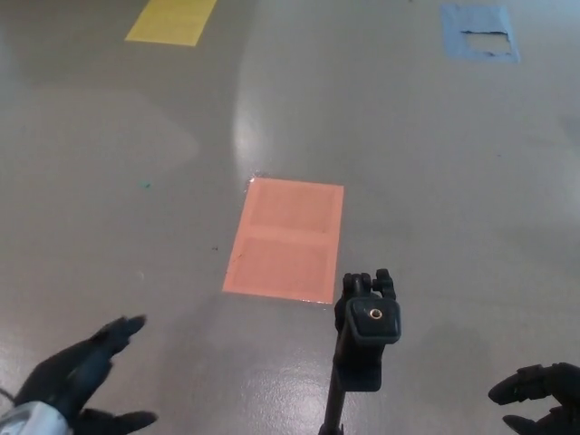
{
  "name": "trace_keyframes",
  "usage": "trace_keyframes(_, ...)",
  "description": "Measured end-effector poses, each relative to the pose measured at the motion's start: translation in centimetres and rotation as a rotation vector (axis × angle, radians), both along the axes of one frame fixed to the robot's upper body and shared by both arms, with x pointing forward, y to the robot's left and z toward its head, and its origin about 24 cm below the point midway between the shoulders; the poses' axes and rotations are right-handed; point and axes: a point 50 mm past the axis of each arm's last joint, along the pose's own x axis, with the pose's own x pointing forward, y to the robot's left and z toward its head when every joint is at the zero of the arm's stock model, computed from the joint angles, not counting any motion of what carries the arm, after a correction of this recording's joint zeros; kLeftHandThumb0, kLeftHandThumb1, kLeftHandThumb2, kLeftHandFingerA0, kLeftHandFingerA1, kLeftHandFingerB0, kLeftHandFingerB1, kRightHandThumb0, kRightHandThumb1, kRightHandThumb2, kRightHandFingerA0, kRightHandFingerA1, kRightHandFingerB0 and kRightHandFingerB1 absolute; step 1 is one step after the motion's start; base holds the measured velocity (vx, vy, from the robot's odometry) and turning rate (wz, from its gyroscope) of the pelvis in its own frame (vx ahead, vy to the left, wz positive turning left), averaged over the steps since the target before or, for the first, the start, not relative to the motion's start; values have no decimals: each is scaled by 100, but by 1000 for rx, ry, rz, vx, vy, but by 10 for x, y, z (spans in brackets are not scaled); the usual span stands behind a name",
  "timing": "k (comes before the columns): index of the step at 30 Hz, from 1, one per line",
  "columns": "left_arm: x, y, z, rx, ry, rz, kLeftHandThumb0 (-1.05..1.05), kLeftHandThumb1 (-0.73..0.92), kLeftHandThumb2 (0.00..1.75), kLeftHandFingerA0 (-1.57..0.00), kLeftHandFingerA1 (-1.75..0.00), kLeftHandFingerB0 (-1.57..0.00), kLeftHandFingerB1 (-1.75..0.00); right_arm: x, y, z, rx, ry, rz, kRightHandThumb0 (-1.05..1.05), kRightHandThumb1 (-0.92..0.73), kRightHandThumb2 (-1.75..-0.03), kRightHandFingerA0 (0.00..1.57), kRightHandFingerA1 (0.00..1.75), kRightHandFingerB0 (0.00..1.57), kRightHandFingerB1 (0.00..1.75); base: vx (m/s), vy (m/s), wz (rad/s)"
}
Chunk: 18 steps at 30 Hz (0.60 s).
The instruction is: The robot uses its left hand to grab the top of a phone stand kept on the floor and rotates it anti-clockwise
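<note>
Glossy grey floor (109,181), coloured patches

The phone stand (366,337) has its pole cut off at the near edge, and the right hand (541,397) is half cut off at the near right corner.

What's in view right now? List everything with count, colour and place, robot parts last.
Phone stand: 1, black, upright near bottom centre, untouched, its pole running off the bottom edge.
Orange patch: 1, orange rectangle on the floor, middle of the picture, just beyond the stand.
Yellow patch: 1, yellow, top left, cut by the edge.
Blue patch: 1, blue, worn through in the middle, top right.
Floor: grey, glossy.
Left hand: 1, black, bottom left, fingers spread, holding nothing, apart from the stand.
Right hand: 1, black, bottom right corner, partly cut off, holding nothing.
</note>
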Motion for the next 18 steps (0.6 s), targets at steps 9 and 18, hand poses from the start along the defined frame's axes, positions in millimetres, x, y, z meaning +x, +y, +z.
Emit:
trace_keyframes(9, -5, -41, 36, -102, -222, -156, -21, 33, 62, -2, -20, 0, -35, 0, 0, 0, 2, 1, 4, -53, -62, -87, 47, 52, 36, 47, 0, 0, 0)
trace_keyframes(18, -19, -77, 77, -193, -433, -300, -7, 35, 67, 0, -13, 0, -37, 1, 1, 0, 2, 2, 9, -53, -63, -87, 46, 52, 35, 47, 0, 0, 0)
